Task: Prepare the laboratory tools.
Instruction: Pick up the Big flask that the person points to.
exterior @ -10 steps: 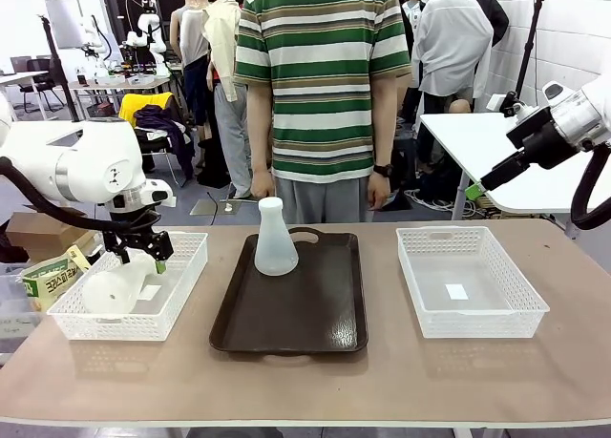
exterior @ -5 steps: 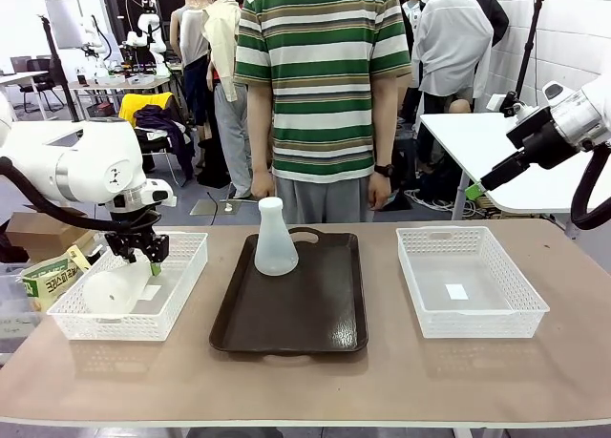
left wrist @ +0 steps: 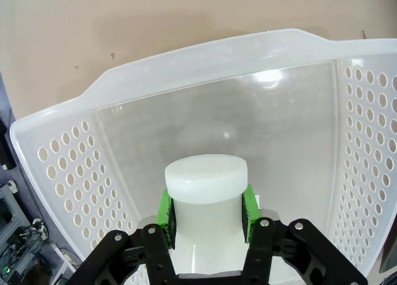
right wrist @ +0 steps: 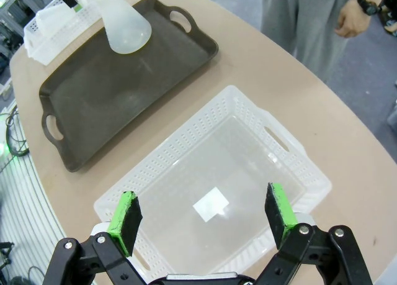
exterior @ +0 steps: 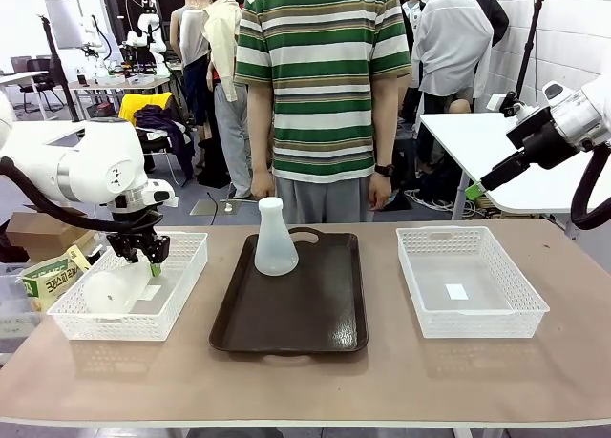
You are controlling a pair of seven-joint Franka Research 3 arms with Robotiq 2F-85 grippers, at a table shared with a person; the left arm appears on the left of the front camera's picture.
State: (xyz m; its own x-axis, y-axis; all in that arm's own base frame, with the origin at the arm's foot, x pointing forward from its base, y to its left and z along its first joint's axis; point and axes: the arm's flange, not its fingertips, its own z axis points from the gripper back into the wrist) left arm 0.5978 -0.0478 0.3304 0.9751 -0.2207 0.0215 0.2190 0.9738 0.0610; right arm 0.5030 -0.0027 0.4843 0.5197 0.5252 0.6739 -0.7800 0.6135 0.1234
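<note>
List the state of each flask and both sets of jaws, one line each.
Tray flask: upright on the brown tray.
Basket flask: tipped over in the left basket, neck gripped.
Left jaws: shut on the basket flask's neck.
Right jaws: open, holding nothing.

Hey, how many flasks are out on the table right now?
2. The upright flask stands at the far end of the brown tray. The tilted flask is in the left basket, the left gripper shut on its neck. None seems hidden.

Two frosted flasks; two white mesh baskets; one brown tray; one person.
</note>
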